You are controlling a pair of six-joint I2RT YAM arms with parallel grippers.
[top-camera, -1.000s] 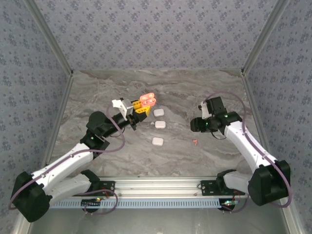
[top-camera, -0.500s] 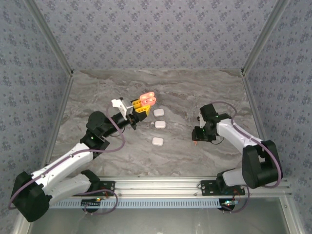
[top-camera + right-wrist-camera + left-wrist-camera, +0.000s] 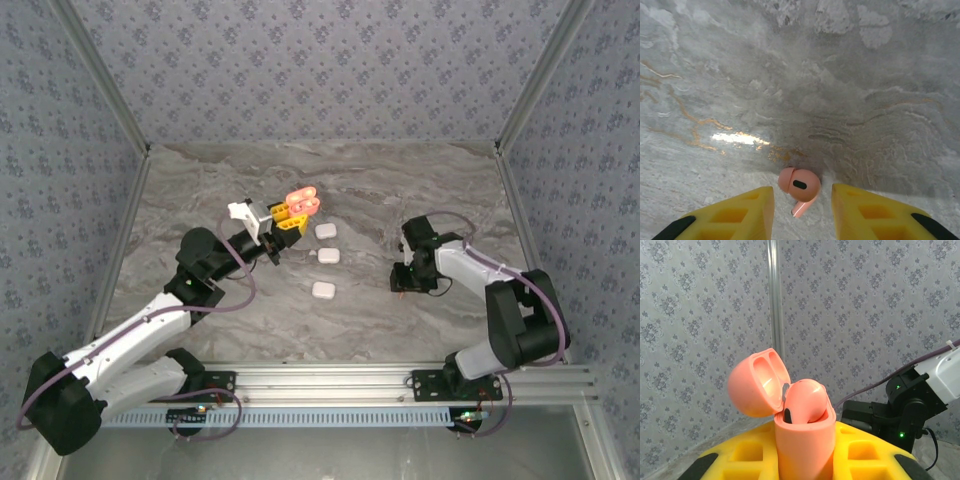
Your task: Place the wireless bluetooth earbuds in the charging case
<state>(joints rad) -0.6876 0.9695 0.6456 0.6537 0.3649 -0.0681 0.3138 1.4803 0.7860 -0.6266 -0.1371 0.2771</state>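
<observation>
My left gripper [image 3: 290,218] is shut on the body of a pink charging case [image 3: 802,445] and holds it up off the table. Its lid [image 3: 757,385] stands open, and one pink earbud [image 3: 807,400] sits in the case. My right gripper [image 3: 801,194] is down at the marble table, open, with a yellow finger [image 3: 745,212] on each side of a pink earbud [image 3: 800,186] that lies flat. A gap shows between each finger and this earbud. In the top view the right gripper [image 3: 400,285] points down right of centre.
Three small white cases [image 3: 326,230] [image 3: 329,256] [image 3: 323,290] lie in a loose column mid-table, between the two arms. Patterned walls close the table [image 3: 200,200] on three sides. A metal rail [image 3: 330,380] runs along the near edge.
The right arm has swung in and lowered its gripper over the pink earbud on the table, and its jaws have narrowed. The left arm and the case have stayed still.
</observation>
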